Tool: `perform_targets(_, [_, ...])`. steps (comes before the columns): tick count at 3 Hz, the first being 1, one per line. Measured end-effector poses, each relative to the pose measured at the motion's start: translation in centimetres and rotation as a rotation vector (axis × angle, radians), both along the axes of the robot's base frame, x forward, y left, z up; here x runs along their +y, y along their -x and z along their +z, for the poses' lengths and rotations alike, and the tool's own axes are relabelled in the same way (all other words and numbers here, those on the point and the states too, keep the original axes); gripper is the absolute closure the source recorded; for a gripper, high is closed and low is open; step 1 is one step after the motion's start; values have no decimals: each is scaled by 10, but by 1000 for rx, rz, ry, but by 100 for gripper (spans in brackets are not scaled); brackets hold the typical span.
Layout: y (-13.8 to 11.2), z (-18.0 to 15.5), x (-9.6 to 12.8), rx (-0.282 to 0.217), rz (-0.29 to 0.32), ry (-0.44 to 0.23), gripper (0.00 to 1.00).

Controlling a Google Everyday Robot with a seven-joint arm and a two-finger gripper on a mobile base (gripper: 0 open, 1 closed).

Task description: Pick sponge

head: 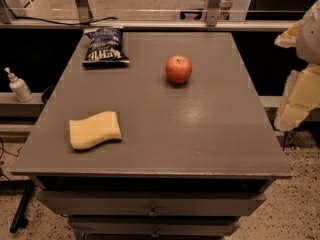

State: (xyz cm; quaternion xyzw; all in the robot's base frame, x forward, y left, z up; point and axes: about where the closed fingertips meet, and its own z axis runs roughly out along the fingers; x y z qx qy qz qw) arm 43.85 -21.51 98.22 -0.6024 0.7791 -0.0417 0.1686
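The sponge point(95, 130) is a pale yellow flat foam block with wavy edges. It lies on the grey table top point(190, 134) near the front left. My gripper point(296, 79) is at the far right edge of the view, beyond the table's right side and well away from the sponge. Its pale yellow blocky fingers point(300, 96) show there, partly cut off by the frame edge. Nothing is seen between them.
A red apple point(178, 69) stands at the back centre of the table. A dark blue chip bag point(105, 45) lies at the back left. A small white pump bottle point(19, 86) stands on a ledge left of the table. Drawers point(150, 206) run below the front edge.
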Motion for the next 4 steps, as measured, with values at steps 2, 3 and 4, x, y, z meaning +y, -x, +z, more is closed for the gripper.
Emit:
perform_targets(2, [-6, -15, 31, 11, 35, -89, 0])
perform_targets(3, [-6, -34, 81, 24, 94, -231, 0])
perform_targets(4, [-1, -52, 145, 45, 164, -408, 0])
